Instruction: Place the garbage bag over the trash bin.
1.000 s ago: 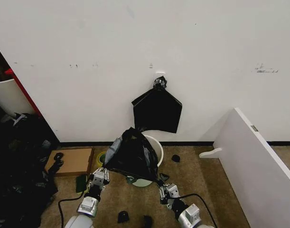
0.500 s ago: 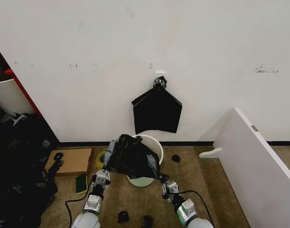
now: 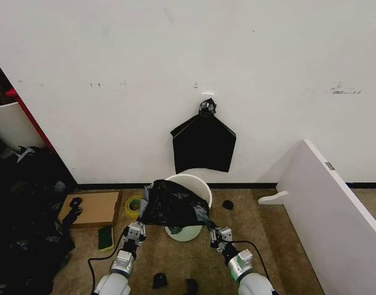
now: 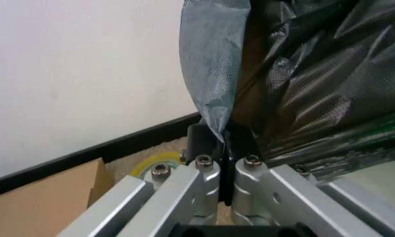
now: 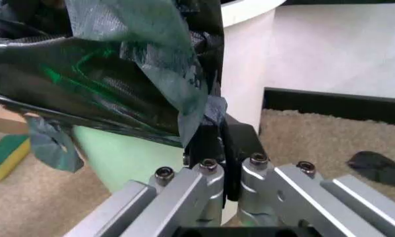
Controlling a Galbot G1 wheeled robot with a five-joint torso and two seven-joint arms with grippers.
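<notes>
Both the left gripper [image 3: 136, 230] and right gripper [image 3: 220, 234], clamped on the garbage bag [image 3: 170, 206], have lowered it onto the trash bin [image 3: 197, 184]'s near rim.

garbage bag [image 3: 171, 206]: thin glossy crinkled black plastic. trash bin [image 3: 197, 184]: smooth cream-white plastic. Gripper fingers [image 5: 210, 143]: matt black on brushed metal.

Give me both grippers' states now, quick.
Left gripper: shut on the garbage bag edge.
Right gripper: shut on the garbage bag's other edge, beside the trash bin.
</notes>
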